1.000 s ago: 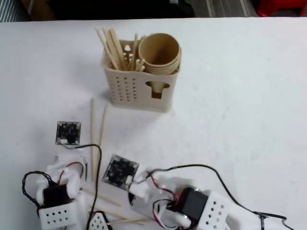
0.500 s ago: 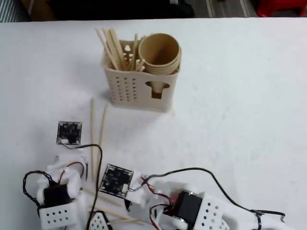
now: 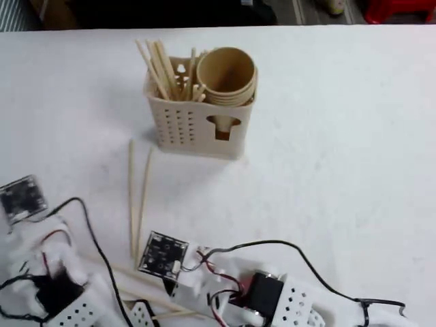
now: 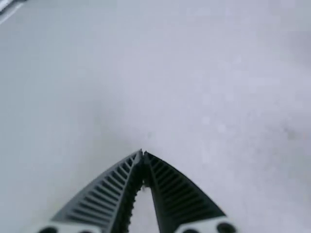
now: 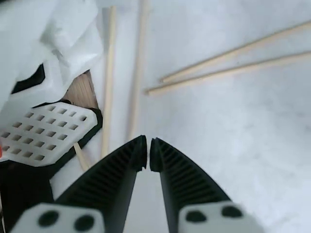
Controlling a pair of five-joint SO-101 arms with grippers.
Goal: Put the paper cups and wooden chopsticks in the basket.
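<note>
The beige perforated basket (image 3: 197, 122) stands at the table's far middle, holding stacked paper cups (image 3: 228, 73) and a bundle of wooden chopsticks (image 3: 162, 67). Two loose chopsticks (image 3: 136, 197) lie side by side in front of the basket; more lie near the front edge (image 3: 139, 281). In the right wrist view, my right gripper (image 5: 148, 146) is shut with nothing in it, just short of two parallel chopsticks (image 5: 109, 82), with two more angled chopsticks (image 5: 228, 60) beyond. My left gripper (image 4: 143, 156) is shut and holds nothing, over bare white table.
The left arm (image 3: 41, 272) sits at the front left corner and the right arm (image 3: 259, 296) at the front middle, with black cables looping around both. In the right wrist view the left arm's white perforated base (image 5: 48, 131) lies close beside the chopsticks.
The left arm has swung to the left, away from the two loose chopsticks. The right arm has shifted slightly left and toward the front edge.
</note>
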